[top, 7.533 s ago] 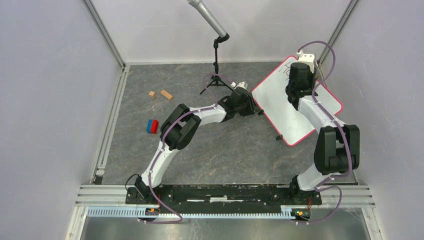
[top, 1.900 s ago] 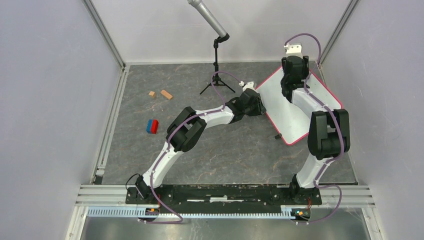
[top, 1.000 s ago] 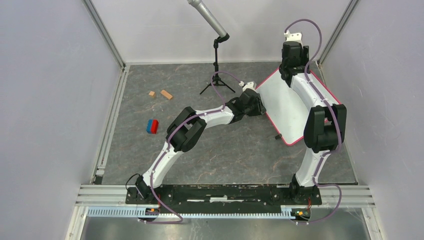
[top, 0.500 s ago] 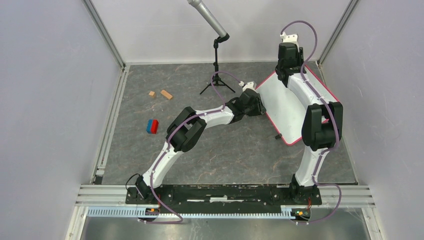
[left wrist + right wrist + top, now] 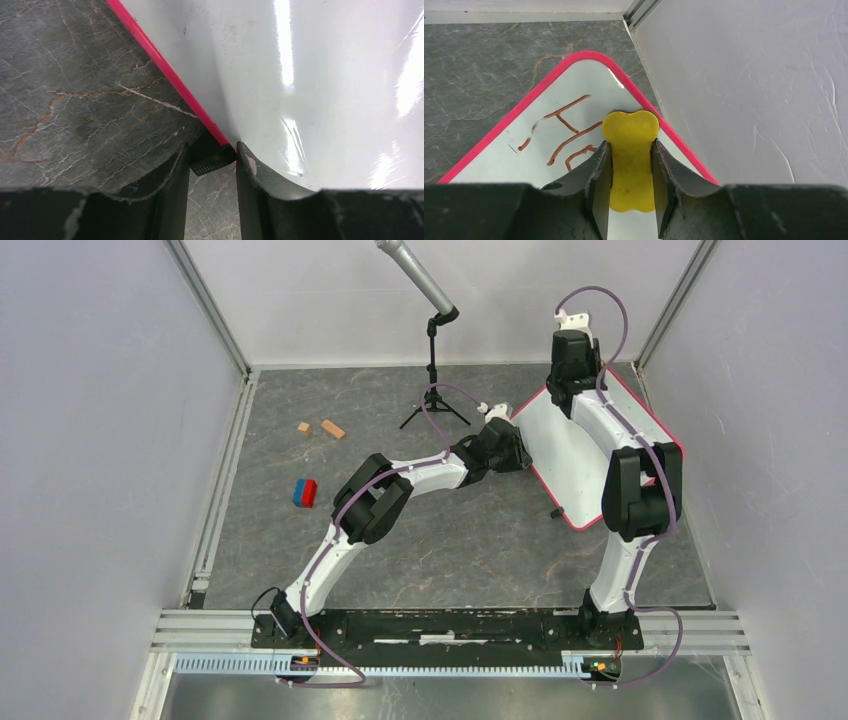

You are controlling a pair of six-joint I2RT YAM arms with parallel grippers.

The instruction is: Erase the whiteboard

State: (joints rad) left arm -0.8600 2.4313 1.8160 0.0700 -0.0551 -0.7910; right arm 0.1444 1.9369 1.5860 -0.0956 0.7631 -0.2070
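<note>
The whiteboard [image 5: 560, 455], white with a pink-red rim, lies at an angle at the right of the floor. Brown pen strokes [image 5: 566, 132] mark its far corner. My right gripper [image 5: 631, 145] is over that corner, shut on a yellow bone-shaped piece [image 5: 630, 125] that is held up above the board. In the top view the right gripper [image 5: 562, 398] points down at the board's far end. My left gripper [image 5: 210, 150] is shut on the board's left edge, clamping a small black foot [image 5: 212, 160] under the red rim [image 5: 165, 75].
A microphone stand [image 5: 435, 360] rises just left of the board. Two small wooden blocks [image 5: 320, 428] and a red-and-blue block [image 5: 304, 491] lie at the left. The right side wall [image 5: 749, 100] runs close along the board's far edge.
My right gripper has closed on the yellow piece, and its arm has shifted a little left toward the board's far corner. The left arm has moved a little right, onto the board's left edge, and the board has stayed put.
</note>
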